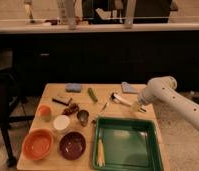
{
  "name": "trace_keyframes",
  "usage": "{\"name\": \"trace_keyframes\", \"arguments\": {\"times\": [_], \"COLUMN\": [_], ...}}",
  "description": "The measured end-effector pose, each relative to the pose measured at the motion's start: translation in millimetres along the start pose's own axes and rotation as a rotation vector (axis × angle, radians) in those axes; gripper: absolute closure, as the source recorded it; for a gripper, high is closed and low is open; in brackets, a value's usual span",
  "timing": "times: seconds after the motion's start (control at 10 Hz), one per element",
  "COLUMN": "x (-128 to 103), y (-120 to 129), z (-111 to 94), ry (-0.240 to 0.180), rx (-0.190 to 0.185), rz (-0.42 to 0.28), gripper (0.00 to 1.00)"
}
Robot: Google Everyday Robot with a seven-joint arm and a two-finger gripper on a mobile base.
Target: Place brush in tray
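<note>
The brush lies on the wooden table, its dark head toward the back left and its white handle running to the front right. The gripper on the white arm is low over the table at the handle's right end; I cannot tell whether it touches the brush. The green tray sits at the table's front right, just in front of the brush and gripper. A pale yellow stick lies along the tray's left side.
A silvery utensil lies left of the brush. An orange bowl, maroon bowl, white lid, metal cup and small orange cup stand at the front left. A green item and two blue cloths lie at the back.
</note>
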Motion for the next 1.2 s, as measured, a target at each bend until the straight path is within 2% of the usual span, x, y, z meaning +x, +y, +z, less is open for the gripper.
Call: {"name": "trace_keyframes", "arguments": {"times": [0.5, 0.9, 1.0, 1.1, 1.2], "x": [4, 14, 14, 10, 9], "y": [-19, -19, -16, -11, -10], "z": [48, 73, 79, 87, 88], "ry": [-0.012, 0.034, 0.044, 0.056, 0.060], "rx": [-0.039, -0.060, -0.068, -0.075, -0.075], "rz": [0.047, 0.066, 0.060, 0.044, 0.038], "gripper": [0.20, 0.20, 0.22, 0.34, 0.42]}}
